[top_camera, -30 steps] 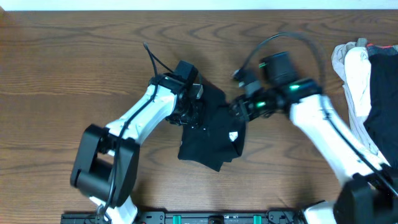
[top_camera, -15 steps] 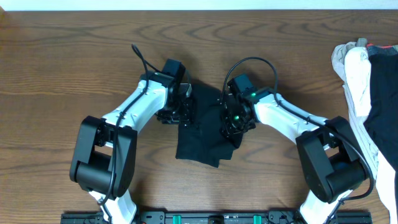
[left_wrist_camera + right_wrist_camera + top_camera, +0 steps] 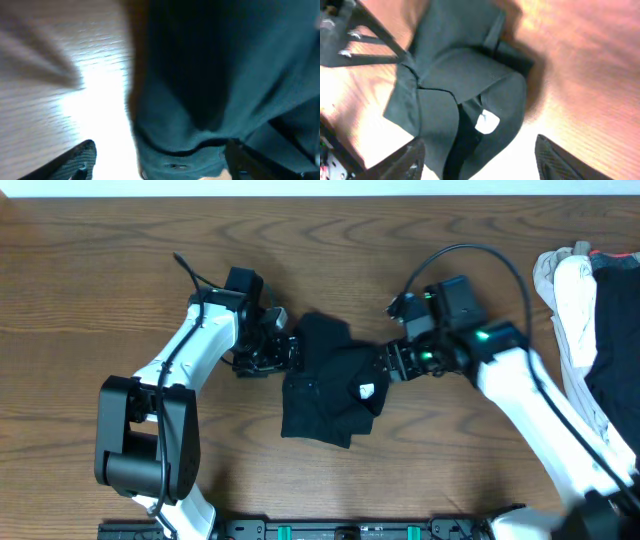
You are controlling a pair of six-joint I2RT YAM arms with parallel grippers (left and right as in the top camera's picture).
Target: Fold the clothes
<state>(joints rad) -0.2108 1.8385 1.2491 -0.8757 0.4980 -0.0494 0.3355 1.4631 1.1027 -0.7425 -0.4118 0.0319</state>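
At the middle of the brown wood-grain table (image 3: 100, 300): a plain black short-sleeved collared shirt (image 3: 325, 385) is lying in a compact, partly folded bundle with its layers overlapping, well away from every edge.
Neck tag: a small white neck label (image 3: 366, 391) is showing face up on the bundle's right half, close to its right edge.
Left side of the bundle: the left gripper (image 3: 283, 352) is sitting just beside the upper left edge of the shirt, with its jaws standing wide apart.
Left wrist view: the two dark fingers (image 3: 82, 159) are sitting at the bottom corners of the frame with black cloth lying between them. The picture is blurred, so I cannot tell whether either finger is touching the cloth.
Right side of the bundle: the right gripper (image 3: 390, 363) is hanging just beside the upper right edge of the shirt, its jaws spread wide and gripping nothing.
Right wrist view: the shirt is lying loose on the wood beyond the spread jaws, with the label facing the camera.
Arms: the white-and-black left arm (image 3: 190, 370) is reaching in from the front edge. The white-and-black right arm (image 3: 530, 395) is reaching in from the front right corner.
Right edge of the table: a heap of other garments (image 3: 585, 310), cream and black with a trace of red, is resting well apart from the shirt.
Front edge: a black rail with green marks (image 3: 350, 530) is running along it.
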